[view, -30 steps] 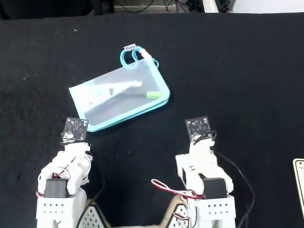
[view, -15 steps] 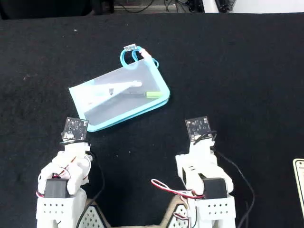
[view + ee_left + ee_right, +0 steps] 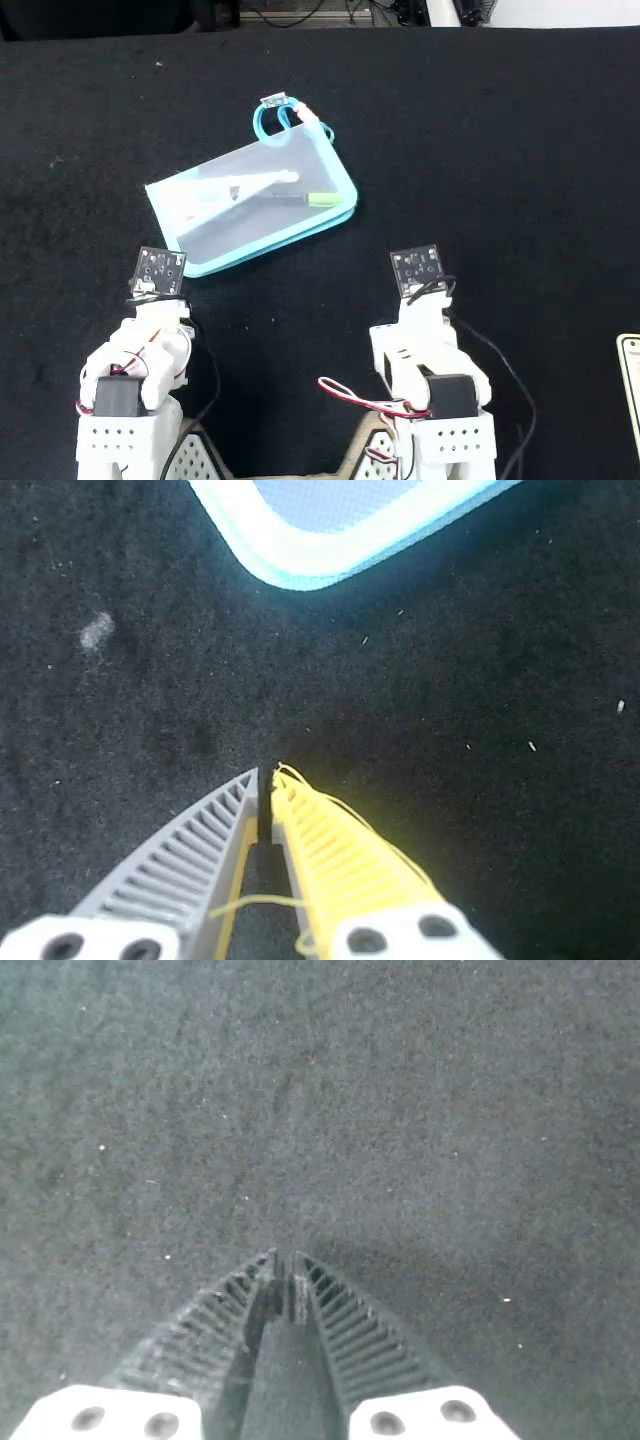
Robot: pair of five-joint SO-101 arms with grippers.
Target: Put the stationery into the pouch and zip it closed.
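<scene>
— Both pairs are sitting closed: the left jaws and the right jaws are each pressing tip to tip, and neither is gripping anything.

— Where are you holding them?

— I am resting my left arm (image 3: 135, 340) and my right arm (image 3: 430, 350) folded back at the near side of the black worktop (image 3: 500, 150). The left jaws are hanging low over the dark cloth. A pale blue corner of the pouch (image 3: 340, 540) is lying just beyond their tips, not touching them. The right jaws are pointing down at bare cloth.

— And the pouch itself?

— The pouch (image 3: 250, 205) is lying flat and skewed on the worktop, ahead of my left arm and well apart from my right. A white pen (image 3: 250, 185) and a green-tipped pen (image 3: 322, 199) are showing through its clear face, so they are lying inside. Its blue loop (image 3: 275, 115) is trailing off the far corner. Whether the zip is closed, I cannot tell.

— Is anything changing since a second ago?

— Nothing is shifting. My arms are staying put, both pairs of jaws are staying closed, and the pouch and pens are lying where they were. A pale card (image 3: 630, 385) is also sitting at the worktop's right edge.
</scene>
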